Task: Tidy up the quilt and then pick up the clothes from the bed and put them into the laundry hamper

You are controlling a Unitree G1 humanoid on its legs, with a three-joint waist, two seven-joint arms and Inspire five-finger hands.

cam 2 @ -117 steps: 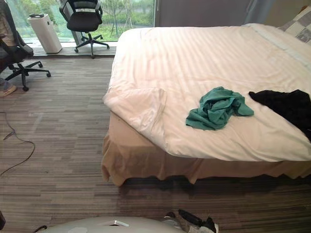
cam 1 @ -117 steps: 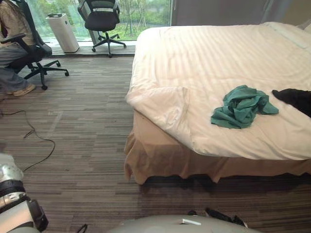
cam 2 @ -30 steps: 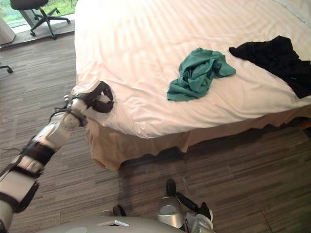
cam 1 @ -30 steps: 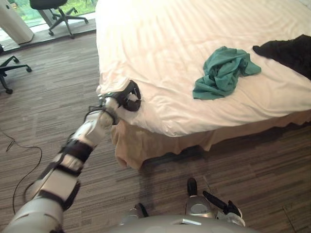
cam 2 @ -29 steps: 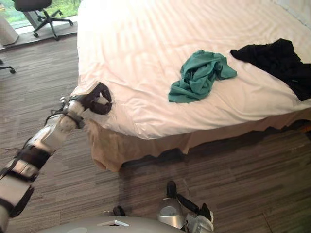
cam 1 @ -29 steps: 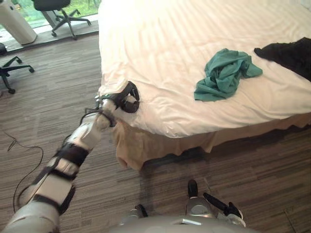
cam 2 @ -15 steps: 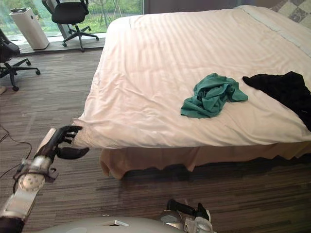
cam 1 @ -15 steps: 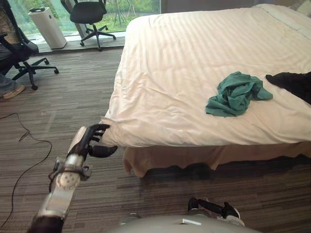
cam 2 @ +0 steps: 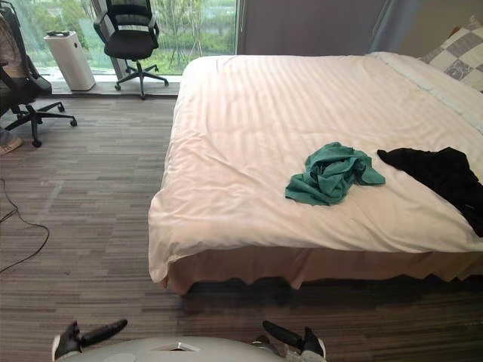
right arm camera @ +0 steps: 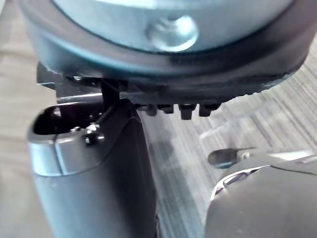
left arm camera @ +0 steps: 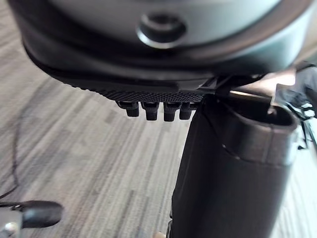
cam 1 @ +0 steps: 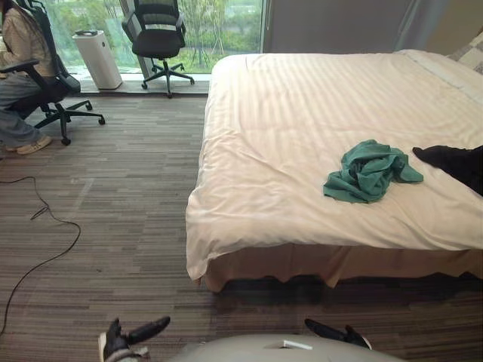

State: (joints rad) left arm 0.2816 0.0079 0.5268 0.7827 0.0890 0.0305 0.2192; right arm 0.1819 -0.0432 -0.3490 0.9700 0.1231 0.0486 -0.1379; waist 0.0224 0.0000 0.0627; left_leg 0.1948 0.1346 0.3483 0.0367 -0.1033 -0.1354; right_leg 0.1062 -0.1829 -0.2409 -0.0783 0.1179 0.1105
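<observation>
The white quilt (cam 1: 302,113) lies spread flat over the bed, its near left corner (cam 1: 198,253) hanging down past the tan bed skirt. A crumpled teal garment (cam 1: 368,170) rests on the quilt near the front edge. A black garment (cam 2: 438,172) lies to its right. My left hand (cam 1: 121,343) hangs low by my side, away from the bed, with fingers relaxed, thumb out and nothing in it. In the right wrist view my right hand (right arm camera: 94,168) is over the carpet, empty, its fingers loose.
Striped carpet runs to the left of the bed and in front of it. A black office chair (cam 1: 158,34) and a white air purifier (cam 1: 98,56) stand by the window. A person sits on another chair (cam 1: 45,90) at far left. A checked pillow (cam 2: 460,53) lies at the bed's head.
My left hand let go of the quilt's corner and dropped to my side. The folded-back corner now lies flat and hangs over the bed's edge. The camera has pulled back.
</observation>
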